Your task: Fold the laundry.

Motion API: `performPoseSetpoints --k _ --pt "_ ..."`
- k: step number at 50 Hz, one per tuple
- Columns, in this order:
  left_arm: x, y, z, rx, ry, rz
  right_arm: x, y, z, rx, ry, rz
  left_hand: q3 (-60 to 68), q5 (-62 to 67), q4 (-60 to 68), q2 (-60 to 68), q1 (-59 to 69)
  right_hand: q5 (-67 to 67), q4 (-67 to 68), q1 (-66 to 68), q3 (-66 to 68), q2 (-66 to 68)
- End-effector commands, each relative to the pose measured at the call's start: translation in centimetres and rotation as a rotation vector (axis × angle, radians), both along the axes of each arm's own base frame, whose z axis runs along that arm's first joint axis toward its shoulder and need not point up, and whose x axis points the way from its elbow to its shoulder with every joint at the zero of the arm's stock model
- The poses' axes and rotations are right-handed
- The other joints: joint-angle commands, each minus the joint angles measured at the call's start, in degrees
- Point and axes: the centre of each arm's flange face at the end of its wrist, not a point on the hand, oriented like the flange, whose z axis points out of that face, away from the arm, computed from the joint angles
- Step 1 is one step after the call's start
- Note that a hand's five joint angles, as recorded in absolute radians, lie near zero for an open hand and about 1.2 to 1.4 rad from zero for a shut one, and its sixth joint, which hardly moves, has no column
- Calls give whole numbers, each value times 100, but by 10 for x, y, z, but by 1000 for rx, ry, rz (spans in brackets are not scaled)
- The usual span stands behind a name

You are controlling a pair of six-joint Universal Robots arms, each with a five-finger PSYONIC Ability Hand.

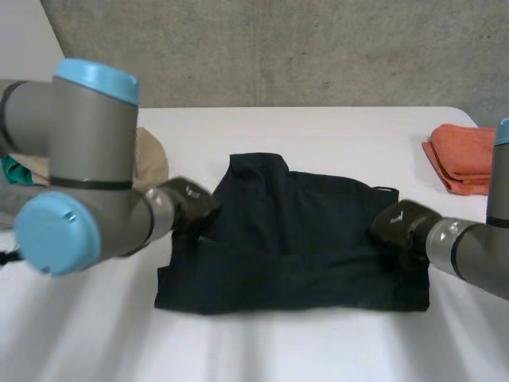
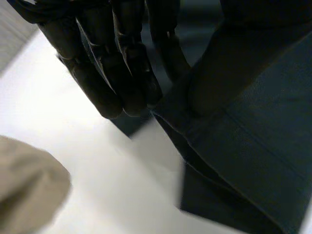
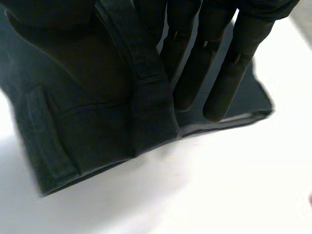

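Dark garment [image 1: 294,239] is mid-table [image 1: 318,350], partly lifted. We are gripping it at both side edges: our left hand [image 1: 191,203] is pinching a raised fold at its left edge, and our right hand [image 1: 398,227] is pinching one at its right edge. A folded orange towel [image 1: 465,155] is sitting far right. A beige cloth [image 1: 151,151] is lying far left, partly behind our left arm. The garment's fabric is looking smooth, with stitched seams.

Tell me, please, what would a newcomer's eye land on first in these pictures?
First, the dark garment in the middle of the white table, with the left hand pinching its left edge and the right hand pinching its right edge. Next, the folded orange cloth at the table's far right and a beige cloth on its left side.
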Motion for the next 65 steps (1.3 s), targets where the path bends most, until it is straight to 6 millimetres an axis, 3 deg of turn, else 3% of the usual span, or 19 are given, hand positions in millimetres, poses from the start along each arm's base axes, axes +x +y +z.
performPoseSetpoints --k 1,5,8,12,13,15,19,22,24,29,35,48,50,55,65 --pt "-14 -3 -13 74 -42 -18 7 5 -8 -15 -14 -26 1205 1345 1154 1147 1348 1175 1127 1586 1121 1357" --pt "-11 11 -22 139 -97 -29 6 19 -15 -1 16 19 1205 1345 1154 1147 1348 1175 1127 1586 1121 1357" --pt "-8 12 -17 125 -96 -22 5 25 -15 -4 27 41 1205 1345 1154 1147 1348 1175 1127 1586 1121 1357" --pt "-4 7 -5 58 -65 4 3 34 -17 -3 42 68 -1564 -1423 -1614 -1622 -1421 1175 1127 1586 1121 1357" --pt "-2 3 1 20 -36 16 1 37 -17 -5 46 75 -3084 -2944 -3135 -3142 -2941 1175 1127 1586 1121 1357" --pt "-2 -4 7 -28 -6 27 -1 39 -16 -14 47 78 -4590 -4450 -4640 -4648 -4447 1175 1127 1586 1121 1357" --pt "-2 -26 15 -158 80 55 -5 42 -13 -44 43 96 -5269 -5129 -5320 -5327 -5126 1175 1127 1586 1121 1357" --pt "-5 -46 14 -242 133 59 -8 43 -10 -65 32 95 -5102 -4962 -5152 -5160 -4959 1175 1127 1586 1121 1357" --pt "-7 -60 1 -253 141 55 -9 43 -9 -72 29 91 -4784 -4644 -4835 -4842 -4641 1175 1127 1586 1121 1357" --pt "-10 -66 -31 -150 97 27 -14 44 -7 -79 8 65 -4110 -3970 -4160 -4168 -3967 1175 1127 1586 1121 1357" --pt "-15 -69 -54 -71 98 -19 -15 47 -12 -76 -3 60 -3455 -3314 -3505 -3513 -3312 1175 1127 1586 1121 1357" --pt "-22 -70 -77 -54 88 -40 -16 47 -17 -84 -11 49 -2833 -2692 -2883 -2891 -2690 1175 1127 1586 1121 1357" --pt "-22 -72 -79 -66 79 -29 -16 47 -18 -85 -13 50 -2195 -2054 -2245 -2253 -2052 1175 1127 1586 1121 1357" --pt "-21 -80 -84 -129 49 10 -15 48 -17 -87 -17 52 1201 1342 1151 1143 1344 1175 1127 1586 1121 1357" --pt "-8 -70 -77 -171 -71 133 -15 50 -14 -92 -23 50 1205 1345 1154 1147 1348 1175 1127 1586 1121 1357"
